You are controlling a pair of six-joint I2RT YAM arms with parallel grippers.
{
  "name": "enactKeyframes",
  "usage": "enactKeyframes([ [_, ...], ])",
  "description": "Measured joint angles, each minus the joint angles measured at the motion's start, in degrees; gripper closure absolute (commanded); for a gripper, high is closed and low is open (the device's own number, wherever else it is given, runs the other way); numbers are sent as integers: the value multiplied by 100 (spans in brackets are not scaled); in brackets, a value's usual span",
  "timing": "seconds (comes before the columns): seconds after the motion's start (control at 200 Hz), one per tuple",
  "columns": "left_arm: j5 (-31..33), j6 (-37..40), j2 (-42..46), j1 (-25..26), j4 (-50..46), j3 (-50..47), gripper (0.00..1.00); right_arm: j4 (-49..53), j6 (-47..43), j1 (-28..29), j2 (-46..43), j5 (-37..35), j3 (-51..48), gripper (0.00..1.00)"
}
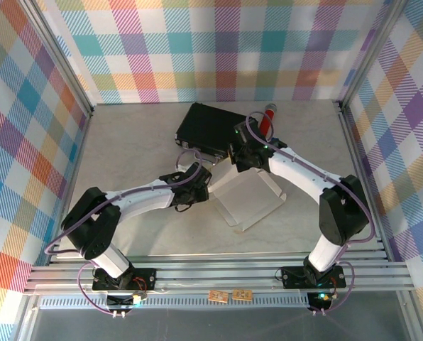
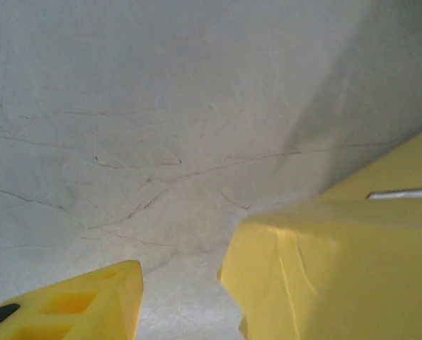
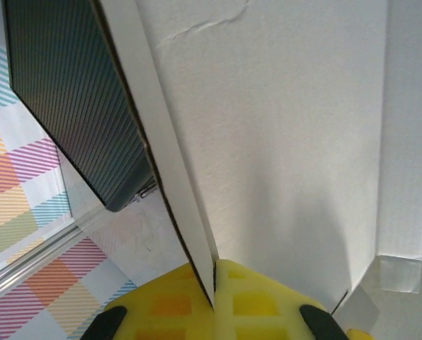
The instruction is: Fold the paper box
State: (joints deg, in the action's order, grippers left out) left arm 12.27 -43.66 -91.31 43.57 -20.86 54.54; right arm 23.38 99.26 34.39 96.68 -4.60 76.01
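Top external: 1 paper box [image 1: 253, 199], 1 black case [image 1: 208, 126]; right jaws clamp box, left jaws unclear.

Bench [image 2: 161, 106]: pale grey surface with thin dark vein-like lines, taking up most of the view. Paper box [image 2: 324, 276]: bright yellow cardboard at the lower right, faintly creased, a thin whitish edge showing near the right border. Left jaws: one yellow fingertip [image 2: 83, 301] with square recesses, lower left corner, apart from the cardboard.
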Motion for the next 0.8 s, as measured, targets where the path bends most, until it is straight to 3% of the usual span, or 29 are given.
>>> enactKeyframes([
  [0.17,-107,-323,706,9,-306,-2,55,356,197,2,20,9,282,100],
  [0.33,-1128,-404,1523,129,221,-313,58,872,372,-39,249,55,822,100],
  [0.48,-1681,-284,1257,358,232,-39,53,1384,459,-74,525,101,1257,100],
  [0.59,-1650,-170,730,367,-52,404,50,1740,492,-103,750,142,1626,100],
  [0.8,-942,-48,197,382,-850,1005,48,2562,487,-144,1045,164,2382,100],
])
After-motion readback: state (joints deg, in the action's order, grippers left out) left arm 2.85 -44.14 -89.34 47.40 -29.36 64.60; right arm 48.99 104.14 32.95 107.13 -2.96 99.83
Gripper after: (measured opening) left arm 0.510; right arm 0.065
